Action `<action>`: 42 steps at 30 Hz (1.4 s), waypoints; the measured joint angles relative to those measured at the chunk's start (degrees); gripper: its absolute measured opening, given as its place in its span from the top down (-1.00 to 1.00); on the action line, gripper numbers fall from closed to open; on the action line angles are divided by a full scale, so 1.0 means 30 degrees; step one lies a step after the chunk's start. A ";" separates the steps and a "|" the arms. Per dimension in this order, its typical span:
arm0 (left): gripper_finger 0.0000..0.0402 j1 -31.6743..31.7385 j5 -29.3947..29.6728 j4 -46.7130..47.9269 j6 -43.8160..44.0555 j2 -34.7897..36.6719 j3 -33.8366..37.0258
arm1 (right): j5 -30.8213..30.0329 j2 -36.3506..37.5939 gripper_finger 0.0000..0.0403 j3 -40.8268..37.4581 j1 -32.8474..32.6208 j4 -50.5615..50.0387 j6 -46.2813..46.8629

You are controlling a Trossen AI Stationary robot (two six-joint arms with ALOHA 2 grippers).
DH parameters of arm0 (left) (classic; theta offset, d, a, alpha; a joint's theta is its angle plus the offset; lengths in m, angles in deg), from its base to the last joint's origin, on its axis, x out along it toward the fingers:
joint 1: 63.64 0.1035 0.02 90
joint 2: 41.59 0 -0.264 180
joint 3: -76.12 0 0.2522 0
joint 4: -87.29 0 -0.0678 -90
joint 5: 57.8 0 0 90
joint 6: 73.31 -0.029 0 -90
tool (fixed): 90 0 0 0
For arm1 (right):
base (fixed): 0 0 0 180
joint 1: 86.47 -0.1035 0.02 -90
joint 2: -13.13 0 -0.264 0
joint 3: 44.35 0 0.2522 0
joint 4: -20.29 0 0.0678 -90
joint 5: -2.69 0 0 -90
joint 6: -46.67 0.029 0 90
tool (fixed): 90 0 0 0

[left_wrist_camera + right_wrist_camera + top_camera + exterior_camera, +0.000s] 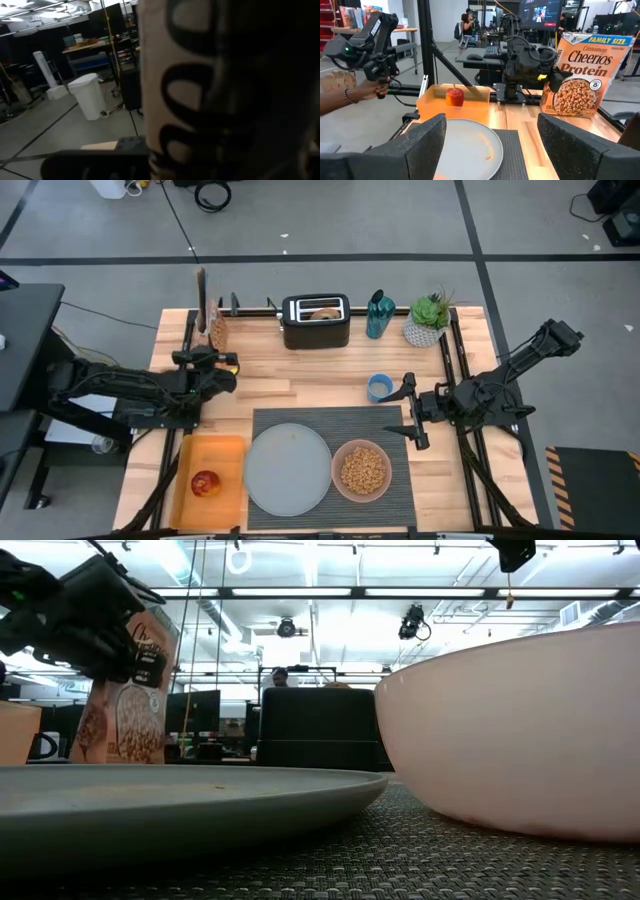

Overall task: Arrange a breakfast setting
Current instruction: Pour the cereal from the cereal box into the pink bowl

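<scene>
The dark grey ribbed placemat (395, 500) lies at the table's near middle. On it are the pale grey plate (288, 468) and the pink bowl (362, 470), which holds tan cereal. The red apple (205, 483) lies on the orange tray. The bagel (322, 312) sticks out of the black toaster. The spoon is in the teal holder. A cereal box (577, 75) stands upright at the far left. My left gripper (226, 364) is close by the box's near edge. My right gripper (412, 418) is open and empty over the placemat's right edge, pointing left.
A blue cup (378, 387), a teal holder (377, 315) and a potted plant (428, 320) stand at the far right. The toaster (316, 322) is at the far middle. The orange tray (225, 455) sits near left. A person's hand (365, 90) holds a controller beyond the table.
</scene>
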 joint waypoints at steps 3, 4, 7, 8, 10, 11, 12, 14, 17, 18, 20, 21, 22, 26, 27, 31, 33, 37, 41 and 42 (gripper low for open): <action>0.91 0.0527 -0.0007 0.0002 -0.0492 0.0018 0.0000 | 0.0000 -0.0039 -0.59 0.0000 0.0000 0.0214 -0.0219; 0.91 0.0749 -0.0007 0.0009 -0.0541 0.0018 0.0000 | 0.0000 -0.0039 -0.59 0.0000 0.0000 0.0239 -0.0318; 0.91 0.1481 -0.0351 0.0092 -0.0421 -0.0004 0.0000 | 0.0007 -0.0039 -0.59 0.0000 0.0000 0.0363 -0.0481; 0.91 0.1744 -0.0439 0.0064 -0.0333 -0.0004 -0.0003 | 0.0015 -0.0039 -0.59 0.0000 0.0000 0.0369 -0.0514; 0.91 0.2190 -0.0590 0.0055 -0.0050 -0.0004 -0.0015 | 0.0015 -0.0039 -0.59 0.0000 0.0000 0.0358 -0.0628; 0.91 0.2413 -0.0658 0.0055 0.0087 -0.0004 -0.0015 | 0.0015 -0.0039 -0.59 0.0000 0.0000 0.0364 -0.0695; 0.91 0.2631 -0.0721 0.0055 0.0163 -0.0004 -0.0015 | 0.0015 -0.0039 -0.59 0.0000 0.0000 0.0370 -0.0824; 0.91 0.3006 -0.0811 0.0054 0.0229 -0.0004 -0.0015 | 0.0022 -0.0039 -0.59 0.0000 0.0000 0.0429 -0.1020; 0.89 0.3617 -0.1130 0.0033 0.0229 -0.0004 -0.0036 | 0.0029 -0.0039 -0.59 0.0000 0.0004 0.0658 -0.1353; 0.86 0.3808 -0.1298 0.0050 0.0195 -0.0004 -0.0036 | 0.0029 -0.0039 -0.59 0.0000 0.0007 0.0742 -0.1492; 0.79 0.4122 -0.1765 0.0078 -0.0026 -0.0004 -0.0036 | 0.0043 -0.0039 -0.59 0.0000 0.0007 0.0933 -0.1780; 0.74 0.4266 -0.1907 0.0095 -0.0042 -0.0004 -0.0036 | 0.0045 -0.0039 -0.59 0.0000 0.0007 0.1063 -0.1937; 0.69 0.4374 -0.2040 0.0106 -0.0077 -0.0004 -0.0036 | 0.0051 -0.0039 -0.59 0.0000 0.0007 0.1155 -0.2033; 0.43 0.4483 -0.2251 0.0157 -0.0214 -0.0007 -0.0029 | 0.0066 -0.0039 -0.59 0.0000 0.0065 0.1218 -0.2290; 0.36 0.4481 -0.2267 0.0107 -0.0417 -0.0011 -0.0025 | 0.0067 -0.0039 -0.59 0.0000 0.0099 0.1218 -0.2352; 0.09 0.4191 -0.3433 -0.0551 -0.2276 0.0113 -0.0044 | 0.0073 -0.0039 -0.59 0.0000 0.0370 0.1218 -0.2399; -0.04 0.3966 -0.3487 -0.0854 -0.2964 0.0271 -0.0064 | 0.0076 -0.0039 -0.59 0.0000 0.0539 0.1218 -0.2399; -0.25 0.3625 -0.3419 -0.1019 -0.3775 0.1275 -0.0080 | 0.0209 -0.0039 -0.59 0.0000 0.0716 0.1268 -0.2340; -0.36 0.3131 -0.3415 -0.2272 -0.6389 0.2651 -0.0080 | 0.0219 -0.0039 -0.59 0.0000 0.0729 0.1371 -0.2333; -0.37 0.3002 -0.3398 -0.2736 -0.7058 0.3047 -0.0080 | 0.0220 -0.0039 -0.59 0.0000 0.0729 0.1385 -0.2330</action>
